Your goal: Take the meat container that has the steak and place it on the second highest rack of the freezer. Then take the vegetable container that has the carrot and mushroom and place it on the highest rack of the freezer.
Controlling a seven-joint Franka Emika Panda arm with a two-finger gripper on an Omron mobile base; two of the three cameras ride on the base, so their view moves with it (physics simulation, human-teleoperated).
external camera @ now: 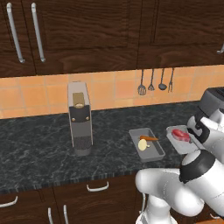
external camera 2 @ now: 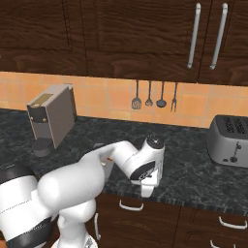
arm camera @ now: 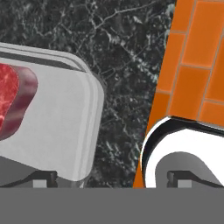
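Here the pale meat container (arm camera: 65, 118) holds a marbled red steak (arm camera: 13, 100).

Dark wood cabinets (external camera: 87, 26), orange tile backsplash (external camera: 39, 96), black marble counter (external camera: 35, 148).

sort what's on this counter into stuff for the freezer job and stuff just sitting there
For the job: meat container with the steak; vegetable container with the carrot and mushroom.
Just there: coffee machine, toaster, hanging utensils.
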